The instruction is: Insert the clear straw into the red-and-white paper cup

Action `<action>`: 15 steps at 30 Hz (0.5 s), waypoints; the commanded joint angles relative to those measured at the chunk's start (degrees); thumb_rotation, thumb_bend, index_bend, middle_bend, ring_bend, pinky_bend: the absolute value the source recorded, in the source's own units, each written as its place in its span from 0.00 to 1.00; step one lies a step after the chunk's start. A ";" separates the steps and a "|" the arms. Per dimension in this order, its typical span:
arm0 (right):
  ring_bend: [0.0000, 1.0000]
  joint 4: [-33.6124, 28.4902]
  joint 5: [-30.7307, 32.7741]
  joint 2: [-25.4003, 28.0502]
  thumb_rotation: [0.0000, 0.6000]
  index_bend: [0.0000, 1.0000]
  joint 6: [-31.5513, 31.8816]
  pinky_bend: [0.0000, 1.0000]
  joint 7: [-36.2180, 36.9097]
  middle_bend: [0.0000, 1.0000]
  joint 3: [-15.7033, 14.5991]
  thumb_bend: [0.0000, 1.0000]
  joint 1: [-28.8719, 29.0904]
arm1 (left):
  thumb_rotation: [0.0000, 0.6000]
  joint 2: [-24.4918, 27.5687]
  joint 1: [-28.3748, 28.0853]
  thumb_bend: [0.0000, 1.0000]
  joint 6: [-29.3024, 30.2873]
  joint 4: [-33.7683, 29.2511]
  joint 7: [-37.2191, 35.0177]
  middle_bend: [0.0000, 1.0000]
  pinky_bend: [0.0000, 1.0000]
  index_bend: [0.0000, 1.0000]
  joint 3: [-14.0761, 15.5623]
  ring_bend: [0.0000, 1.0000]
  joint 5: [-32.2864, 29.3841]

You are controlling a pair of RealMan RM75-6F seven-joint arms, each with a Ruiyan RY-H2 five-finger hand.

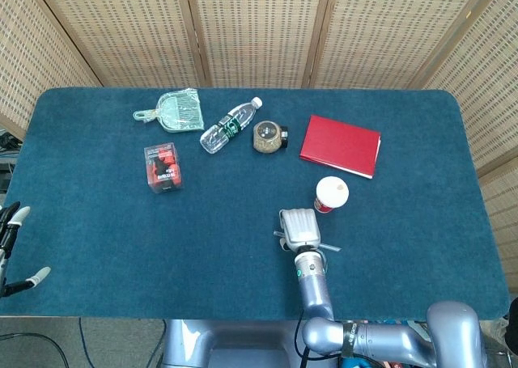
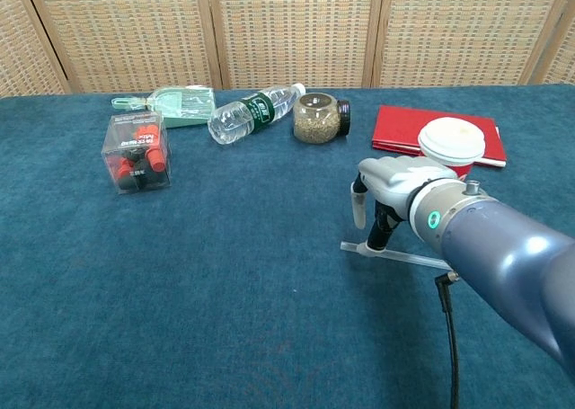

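The clear straw lies flat on the blue cloth, also visible as a thin line under my right hand in the head view. The red-and-white paper cup with its white lid stands upright just beyond and to the right of the straw. My right hand hovers palm-down over the straw's left end; the thumb tip touches the straw there, while a finger hangs apart and nothing is held. My left hand is at the near left table edge, fingers spread and empty.
A red book lies behind the cup. Along the back sit a jar of grains, a lying water bottle and a green dustpan. A clear box with red pieces stands to the left.
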 commanded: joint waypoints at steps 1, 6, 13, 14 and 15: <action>0.95 0.78 2.06 -1.01 1.00 0.55 1.11 1.00 0.44 1.00 0.89 0.33 0.33 | 1.00 -0.01 0.03 0.17 0.08 -0.01 -0.07 0.00 0.00 0.00 -0.06 0.00 -0.09; 0.95 1.48 4.08 -1.37 1.00 0.55 1.33 1.00 1.45 1.00 1.57 0.36 0.34 | 1.00 -0.05 -0.06 0.17 -0.13 0.03 -0.02 0.00 0.00 0.00 -0.03 0.00 -0.12; 0.95 2.51 6.11 -1.62 1.00 0.55 1.11 1.00 2.30 1.00 2.09 0.38 0.67 | 1.00 -0.14 -0.14 0.17 -0.35 -0.05 0.33 0.00 0.00 0.00 -0.02 0.00 -0.27; 0.95 2.74 5.94 -1.70 1.00 0.55 1.04 1.00 2.52 1.00 1.72 0.38 0.64 | 1.00 -0.16 -0.15 0.17 -0.34 -0.06 0.36 0.00 0.00 0.00 -0.07 0.00 -0.33; 0.95 2.88 5.85 -1.74 1.00 0.55 0.98 1.00 2.76 1.00 1.52 0.38 0.62 | 1.00 -0.17 -0.16 0.17 -0.36 -0.06 0.39 0.00 0.00 0.00 -0.07 0.00 -0.35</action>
